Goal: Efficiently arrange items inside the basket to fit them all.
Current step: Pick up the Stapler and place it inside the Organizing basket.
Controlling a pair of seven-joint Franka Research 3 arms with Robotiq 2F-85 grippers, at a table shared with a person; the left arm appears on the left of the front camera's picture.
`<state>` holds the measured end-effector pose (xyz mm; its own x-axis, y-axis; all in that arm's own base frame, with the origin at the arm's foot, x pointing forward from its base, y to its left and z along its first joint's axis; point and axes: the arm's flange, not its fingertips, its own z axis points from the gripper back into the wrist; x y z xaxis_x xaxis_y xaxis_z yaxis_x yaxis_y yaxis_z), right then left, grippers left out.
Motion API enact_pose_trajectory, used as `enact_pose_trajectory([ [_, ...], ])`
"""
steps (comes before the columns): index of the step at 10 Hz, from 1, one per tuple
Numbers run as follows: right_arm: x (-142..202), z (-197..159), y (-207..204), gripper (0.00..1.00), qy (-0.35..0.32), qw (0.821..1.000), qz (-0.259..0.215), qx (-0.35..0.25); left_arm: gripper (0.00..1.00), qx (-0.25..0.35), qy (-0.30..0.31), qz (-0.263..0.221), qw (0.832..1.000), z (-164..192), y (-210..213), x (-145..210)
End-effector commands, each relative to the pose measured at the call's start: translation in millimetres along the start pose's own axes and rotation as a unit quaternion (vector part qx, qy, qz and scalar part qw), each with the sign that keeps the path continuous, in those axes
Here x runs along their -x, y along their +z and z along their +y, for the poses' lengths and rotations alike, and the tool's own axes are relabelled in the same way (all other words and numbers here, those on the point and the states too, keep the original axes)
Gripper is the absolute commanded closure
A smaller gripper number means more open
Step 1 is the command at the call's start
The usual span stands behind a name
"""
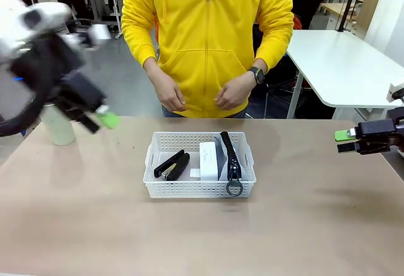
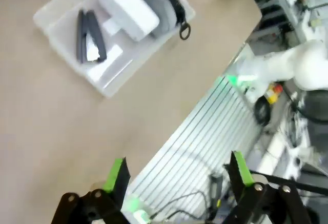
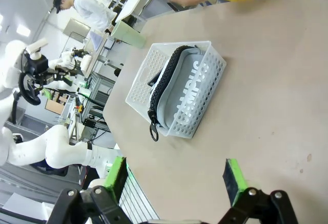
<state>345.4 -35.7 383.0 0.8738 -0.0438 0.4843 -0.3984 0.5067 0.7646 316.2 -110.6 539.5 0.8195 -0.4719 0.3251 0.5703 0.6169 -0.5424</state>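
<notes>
The white basket (image 1: 189,189) sits mid-table. Inside it lie a small black stapler (image 1: 172,165) on the left, a white boxy device (image 1: 208,160) in the middle, and a grey pouch (image 1: 226,156) with a black zipper standing on edge at the right. A pale green cup (image 1: 58,129) stands on the table at the far left, outside the basket. My left gripper (image 1: 100,121) hovers open and blurred beside the cup. My right gripper (image 1: 344,141) hangs open at the right edge. The left wrist view shows the basket (image 2: 43,19), stapler (image 2: 89,34) and device (image 2: 128,8). In the right wrist view I see the pouch (image 3: 187,88) and cup (image 3: 128,33).
A person in a yellow hoodie stands at the far side, both hands (image 1: 199,93) held together above the table's far edge. Bare tabletop surrounds the basket on all sides. A white table (image 1: 344,61) stands behind at the right.
</notes>
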Motion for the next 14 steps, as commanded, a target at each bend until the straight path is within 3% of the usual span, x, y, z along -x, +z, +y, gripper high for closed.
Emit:
enact_pose_trajectory([
  [1,-0.6,2.8,0.8,0.00,-0.008,1.000,0.002,0.002,0.00,0.012,0.127,-0.129,0.983,25.9,35.6,79.1],
  [3,-0.6,2.8,0.8,0.00,-0.008,1.000,0.002,0.002,0.00,0.078,0.182,-0.249,0.948,70.2,60.2,144.5],
  [4,-0.6,2.8,0.8,0.00,-0.008,1.000,0.002,0.002,0.00,0.141,0.135,-0.303,0.933,102.6,64.5,166.2],
  [5,-0.6,2.8,0.8,0.00,-0.008,1.000,0.002,0.002,0.00,0.139,0.083,-0.363,0.917,131.7,63.0,177.8],
  [6,-0.6,2.8,0.8,0.00,-0.008,1.000,0.002,0.002,0.00,0.153,0.075,-0.378,0.910,157.0,56.6,182.2],
  [8,-0.6,2.8,0.8,0.00,-0.008,1.000,0.002,0.002,0.00,0.184,0.126,-0.311,0.924,206.1,39.8,179.9],
  [10,-0.6,2.8,0.8,0.00,-0.008,1.000,0.002,0.002,0.00,0.237,0.188,-0.236,0.924,231.7,27.6,163.4],
  [11,-0.6,2.8,0.8,0.00,-0.008,1.000,0.002,0.002,0.00,0.191,0.144,-0.321,0.916,211.4,51.9,184.4],
  [14,-0.6,2.8,0.8,0.00,-0.008,1.000,0.002,0.002,0.00,0.191,0.144,-0.321,0.916,211.4,51.9,184.4],
])
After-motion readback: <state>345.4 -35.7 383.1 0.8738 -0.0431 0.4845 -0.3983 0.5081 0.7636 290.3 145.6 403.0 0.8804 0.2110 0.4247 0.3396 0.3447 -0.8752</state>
